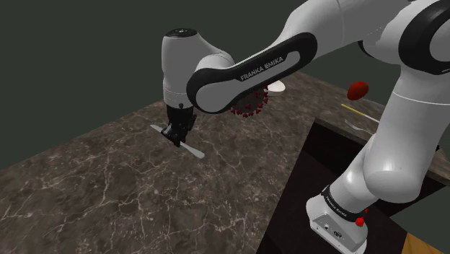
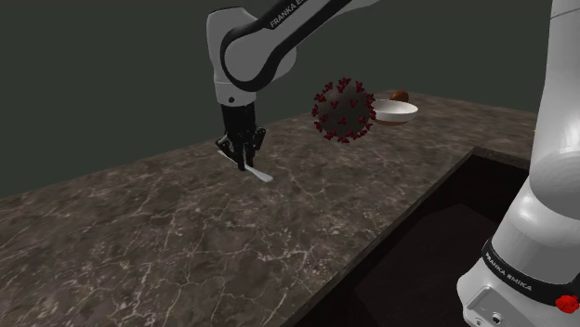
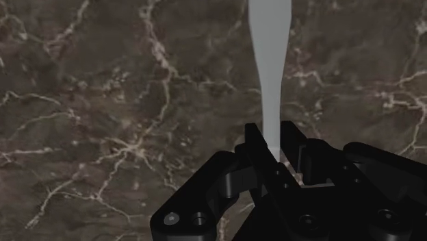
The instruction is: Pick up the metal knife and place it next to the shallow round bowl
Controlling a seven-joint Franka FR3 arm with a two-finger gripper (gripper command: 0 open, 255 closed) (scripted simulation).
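Pincer [image 3: 272, 142] sits nearest the lens in the wrist view. Both black fingers [image 3: 254, 144] pinch the knife [image 3: 270, 61] at its narrow neck, tight on either side. Long pale grey end runs straight out ahead of the fingertips and widens as it goes. Dark veined marble counter [image 3: 102, 103] lies under it. Can't tell whether the knife rests on the counter or hangs just clear of it (no view settles that).

Shoulder view: pincer points straight down off a vertical wrist. Knife sits crossways in the grip, about parallel to the counter as far as I can tell, with a short end out one side and a longer end out the other. White arm [image 1: 245, 72] reaches in from the stand [image 1: 339, 220], which is nearer the camera than the pincer.

Second exterior view: shallow round white bowl [image 2: 395, 112] sits on the same counter, well apart from the pincer. Dark red spiky ball [image 2: 343, 111] shows between pincer and bowl, nearer the bowl. Small brown thing [image 2: 400, 96] sits just behind the bowl, mostly hidden by its rim (can't identify it).

Knife is in the pincer, not beside the bowl.
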